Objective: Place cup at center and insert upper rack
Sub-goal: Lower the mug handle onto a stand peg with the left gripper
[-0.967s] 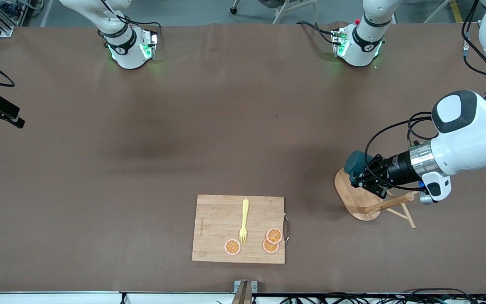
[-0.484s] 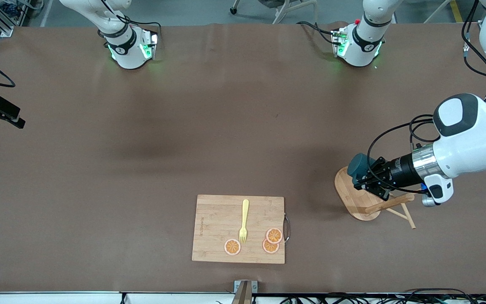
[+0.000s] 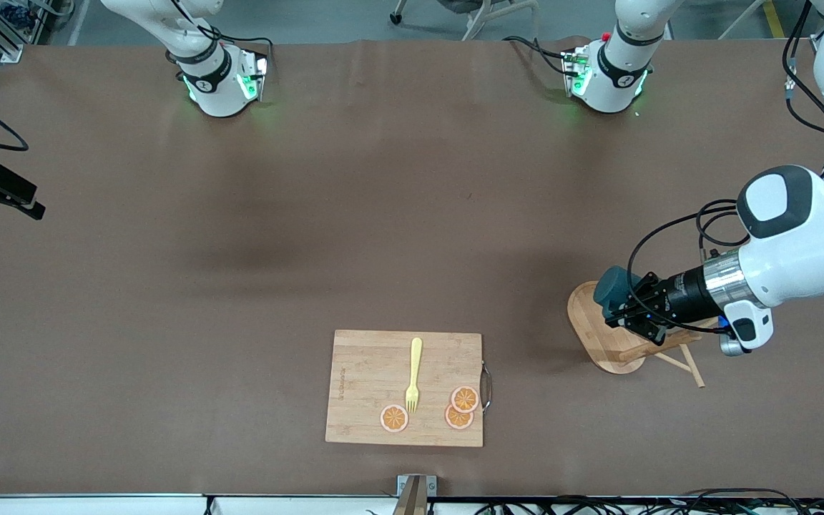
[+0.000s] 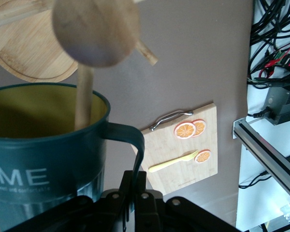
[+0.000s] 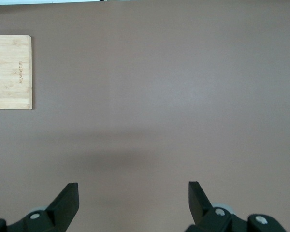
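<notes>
Robotics lab, two arm bases (image 3: 219, 86) bolted to brown table (image 3: 312, 214), cables (image 4: 273, 53), aluminium framing (image 4: 266, 159)

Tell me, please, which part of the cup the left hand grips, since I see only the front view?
Observer: The left hand is shut on the side handle of the cup.
Operator: Does a peg of the stand reach into the cup?
Observer: A thin peg, coming off the post, crosses the cup's yellow mouth; how deep it goes I cannot tell.
Operator: And the right hand?
Observer: The right hand is open over the table, holding nothing; that arm waits.
</notes>
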`<state>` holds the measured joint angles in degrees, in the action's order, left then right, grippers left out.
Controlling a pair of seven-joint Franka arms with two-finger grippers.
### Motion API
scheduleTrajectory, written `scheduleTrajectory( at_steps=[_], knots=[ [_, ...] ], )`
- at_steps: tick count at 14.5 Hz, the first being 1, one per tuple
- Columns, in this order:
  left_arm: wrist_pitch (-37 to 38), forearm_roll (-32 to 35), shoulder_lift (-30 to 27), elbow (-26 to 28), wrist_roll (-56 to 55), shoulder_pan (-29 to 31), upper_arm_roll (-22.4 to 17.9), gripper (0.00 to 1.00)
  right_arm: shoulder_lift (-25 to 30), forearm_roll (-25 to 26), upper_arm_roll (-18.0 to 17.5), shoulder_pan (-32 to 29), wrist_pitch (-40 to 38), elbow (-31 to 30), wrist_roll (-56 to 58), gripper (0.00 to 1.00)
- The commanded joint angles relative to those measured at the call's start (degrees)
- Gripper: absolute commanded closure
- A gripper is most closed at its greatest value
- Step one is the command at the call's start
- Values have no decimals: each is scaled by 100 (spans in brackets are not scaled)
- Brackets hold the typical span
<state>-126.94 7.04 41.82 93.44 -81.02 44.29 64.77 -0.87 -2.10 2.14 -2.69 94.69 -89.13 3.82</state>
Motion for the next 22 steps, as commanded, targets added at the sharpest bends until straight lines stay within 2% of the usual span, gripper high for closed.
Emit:
scheduleTrajectory(
  at_steps=[1, 17, 19, 20, 21, 22],
  knots=[
    [-155, -211, 2, -27, 262, 10, -122, 97, -1, 87, 5, 23, -12, 10, -48, 0],
    [-164, -291, 2, -141, 465, 1, -289, 94, -1, 96, 5, 14, -12, 19, -48, 0],
    [-164, -291, 2, -141, 465, 1, -289, 84, -1, 96, 5, 23, -12, 19, -48, 0],
    [-164, -291, 2, -141, 465, 1, -289, 73, -1, 96, 5, 23, -12, 19, -48, 0],
    [-164, -282, 2, -141, 473, 1, -306, 51, -1, 96, 5, 32, -12, 19, -48, 0],
    [-164, -274, -7, -141, 560, -8, -333, 23, -1, 104, 5, 32, -12, 19, -48, 0]
  ],
)
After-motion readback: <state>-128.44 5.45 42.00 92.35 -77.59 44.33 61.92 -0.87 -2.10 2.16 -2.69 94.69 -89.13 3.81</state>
